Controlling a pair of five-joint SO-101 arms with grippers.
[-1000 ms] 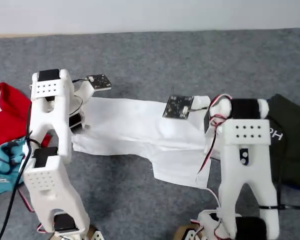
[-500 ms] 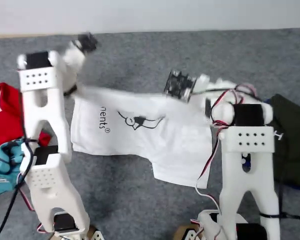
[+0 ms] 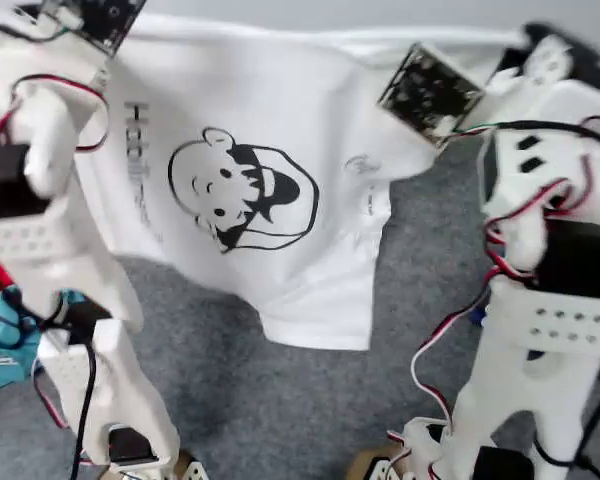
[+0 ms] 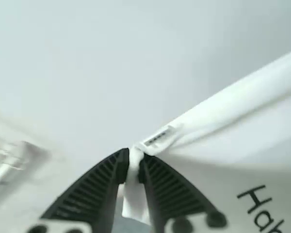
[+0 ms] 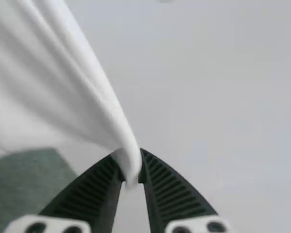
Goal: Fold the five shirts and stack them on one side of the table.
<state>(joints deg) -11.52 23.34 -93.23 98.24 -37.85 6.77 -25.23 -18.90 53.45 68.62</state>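
- Left wrist view: hem of white shirt (image 4: pixel 223 126) pinched tight between left fingers (image 4: pixel 104 182).
- Right wrist view: right fingers (image 5: pixel 169 187) clamped on another bunched edge.
- High view: held up and spread, printed side to the camera, hanging over grey tabletop (image 3: pixel 280 420).
- Teal shirt (image 3: pixel 0 340) beside left arm (image 3: pixel 90 370), cut off at the edge.

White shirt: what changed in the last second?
The left gripper and right gripper, each shut on its upper edge, rose and lifted the white shirt up from the table; it now hangs spread, print showing. The teal shirt stayed put beside the left arm.
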